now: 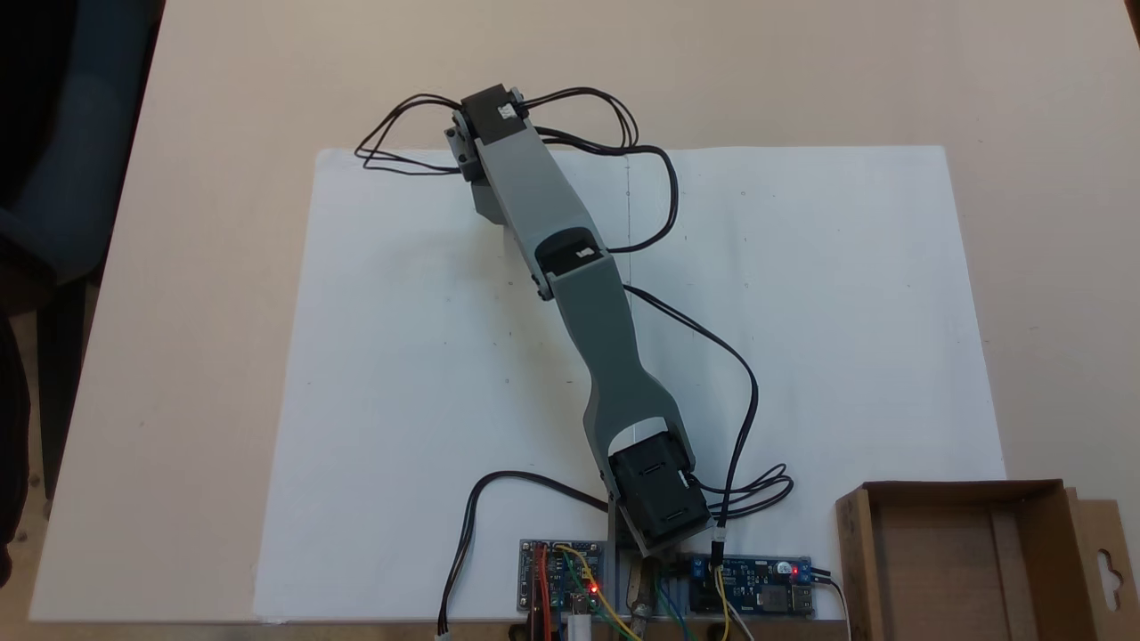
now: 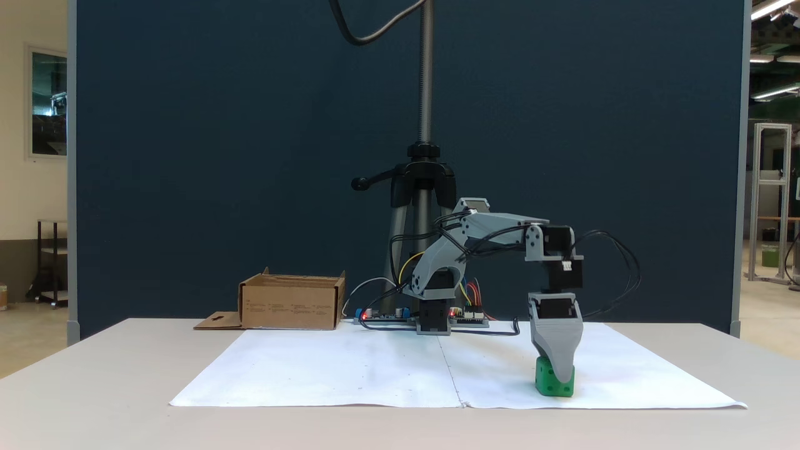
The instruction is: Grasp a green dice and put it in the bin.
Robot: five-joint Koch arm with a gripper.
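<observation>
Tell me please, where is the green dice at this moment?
In a fixed view from the side, the green dice sits on the white paper at the right, under the gripper, far from the cardboard box on the left.

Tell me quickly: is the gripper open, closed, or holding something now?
Gripper: down over the green dice on the paper; open or closed cannot be told, since one jaw hides the other.

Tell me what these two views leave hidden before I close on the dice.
- Green dice: the top-down fixed view has the arm over it; the side-on fixed view has the gripper covering its upper part.
- Jaw opening: in the side-on view the jaws line up one behind the other, so open or shut is unclear.
- Bin: cut off by the bottom edge in the top-down view.
</observation>
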